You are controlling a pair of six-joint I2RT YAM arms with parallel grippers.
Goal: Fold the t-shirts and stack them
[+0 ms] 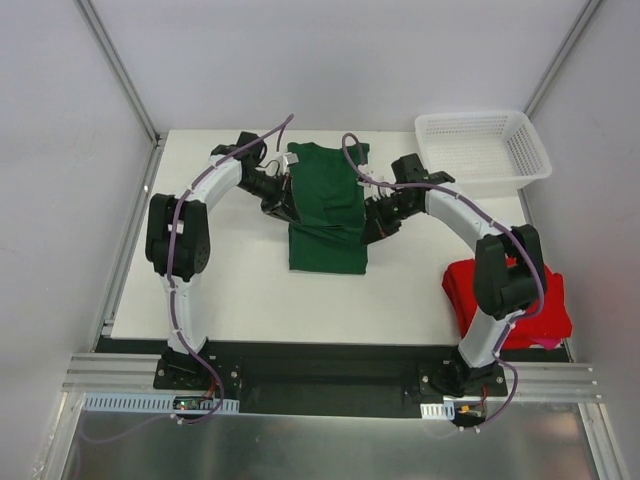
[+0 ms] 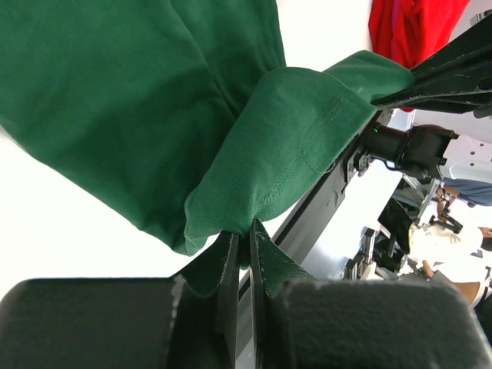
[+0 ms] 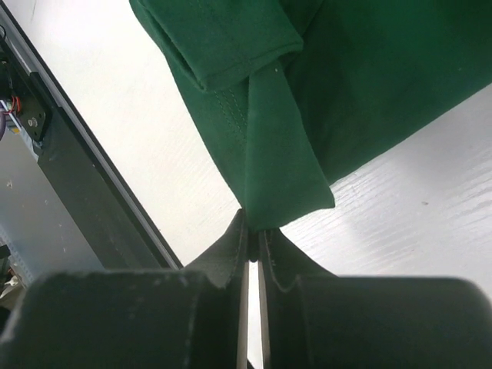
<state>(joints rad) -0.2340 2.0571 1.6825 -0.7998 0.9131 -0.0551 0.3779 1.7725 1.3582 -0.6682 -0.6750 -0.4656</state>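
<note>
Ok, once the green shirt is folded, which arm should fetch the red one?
Probably the right arm: the red shirt lies at its base, far from the left arm.

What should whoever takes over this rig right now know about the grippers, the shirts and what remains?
The left gripper is shut on an edge of the green t-shirt, at its left side.
The right gripper is shut on that shirt's edge at its right side.
The green t-shirt lies mid-table, partly folded.
The red t-shirt sits in a compact pile at the near right corner, partly under the right arm; no gripper is on it.
Done: green fold begun.
Left: finish that fold, then stack the two shirts.
</note>
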